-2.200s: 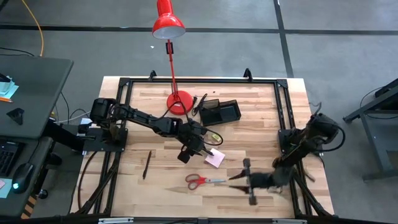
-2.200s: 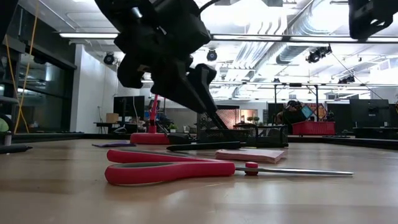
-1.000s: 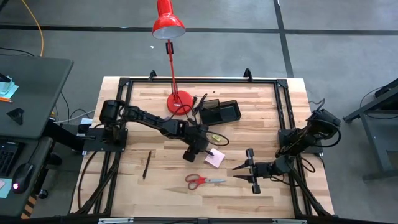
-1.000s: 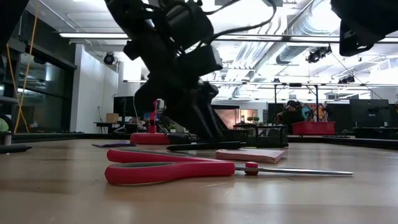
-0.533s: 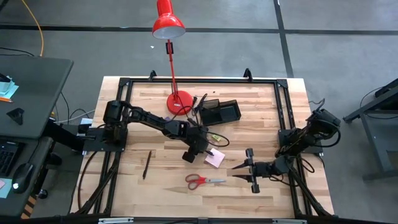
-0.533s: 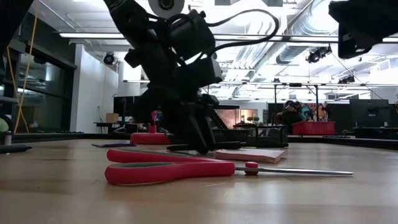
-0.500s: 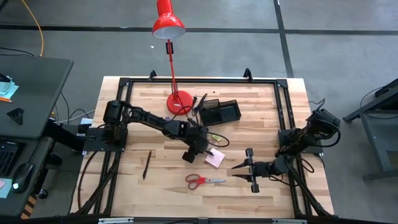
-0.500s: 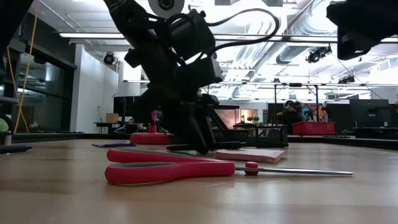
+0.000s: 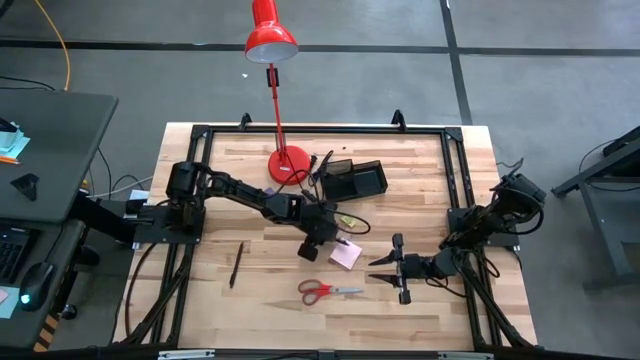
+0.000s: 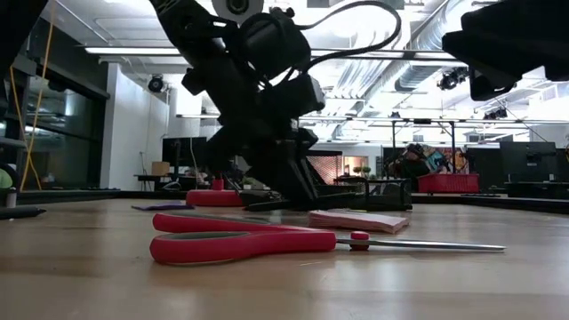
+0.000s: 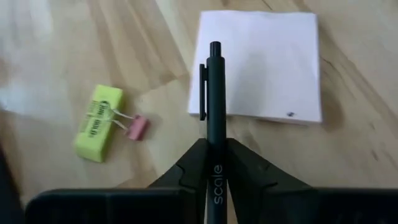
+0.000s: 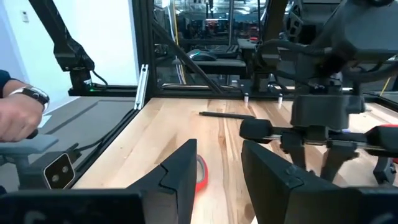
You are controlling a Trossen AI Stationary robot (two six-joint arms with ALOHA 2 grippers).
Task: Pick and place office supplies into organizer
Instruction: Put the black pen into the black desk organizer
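The left tool (image 11: 214,177) is gripping one black pen (image 11: 214,106) between its closed fingers, hovering over the pink note pad (image 9: 345,255) near the middle of the tabletop (image 9: 260,300). One yellow piece (image 11: 98,122) is lying just beside the pad. One pair of red scissors (image 9: 322,291) and a second pen (image 9: 236,264) are lying apart. The organizer (image 9: 352,180) is sitting beside the lamp (image 9: 287,163). The right tool (image 9: 385,270) is waiting open and empty near the scissors.
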